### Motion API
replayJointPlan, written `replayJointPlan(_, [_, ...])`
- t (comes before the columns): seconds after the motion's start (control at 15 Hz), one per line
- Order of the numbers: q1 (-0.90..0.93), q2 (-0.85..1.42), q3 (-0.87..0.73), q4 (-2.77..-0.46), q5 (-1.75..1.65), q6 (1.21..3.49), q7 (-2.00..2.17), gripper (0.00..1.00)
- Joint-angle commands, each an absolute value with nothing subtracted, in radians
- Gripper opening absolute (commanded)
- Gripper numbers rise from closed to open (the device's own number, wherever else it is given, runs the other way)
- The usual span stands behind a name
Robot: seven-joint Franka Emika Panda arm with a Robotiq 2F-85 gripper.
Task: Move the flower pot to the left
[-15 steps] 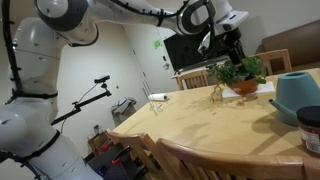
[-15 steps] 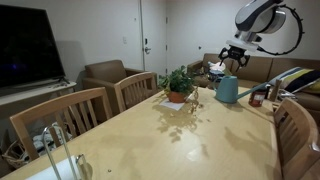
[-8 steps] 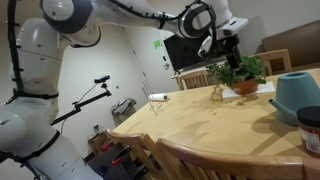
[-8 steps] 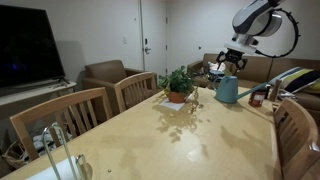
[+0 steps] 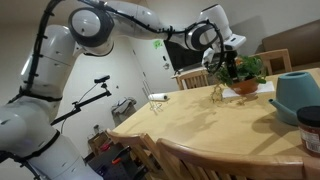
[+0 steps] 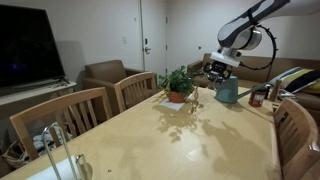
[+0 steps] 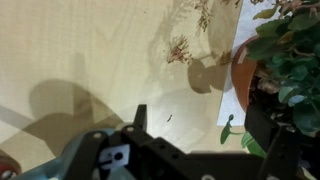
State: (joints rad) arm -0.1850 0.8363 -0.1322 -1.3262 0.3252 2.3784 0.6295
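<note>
The flower pot (image 5: 243, 87) is a small terracotta pot with a bushy green plant. It stands on a white sheet on the wooden table in both exterior views (image 6: 178, 96). In the wrist view its orange rim (image 7: 240, 85) and leaves show at the right edge. My gripper (image 7: 200, 125) is open, with bare table between its fingers, and the pot lies just beside the right finger. In the exterior views my gripper (image 5: 222, 68) (image 6: 222, 67) hangs above the table close to the plant, apart from it.
A teal rounded container (image 5: 298, 92) (image 6: 227, 90) stands near the pot. A dark jar (image 5: 312, 130) (image 6: 257, 98) sits by the table edge. A small dried sprig (image 6: 192, 103) stands next to the pot. Wooden chairs (image 6: 75, 110) line the table.
My gripper has come down and moved sideways toward the plant. The pot and the teal container have not moved.
</note>
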Motion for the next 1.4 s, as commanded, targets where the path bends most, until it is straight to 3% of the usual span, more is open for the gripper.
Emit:
replayJointPlan(0.0, [-0.166,0.928,-0.138,-1.193,0.311,2.405,0.659,1.0])
replayJointPlan(0.93, [-0.145,1.213,-0.192,-0.739,0.138,2.218,0.866,1.0])
replayJointPlan(1.0, [-0.139,1.156,-0.183,-0.845,0.161,2.272,0.831,1.0])
replayJointPlan(1.33, [-0.144,1.193,-0.183,-0.79,0.156,2.257,0.832,1.0])
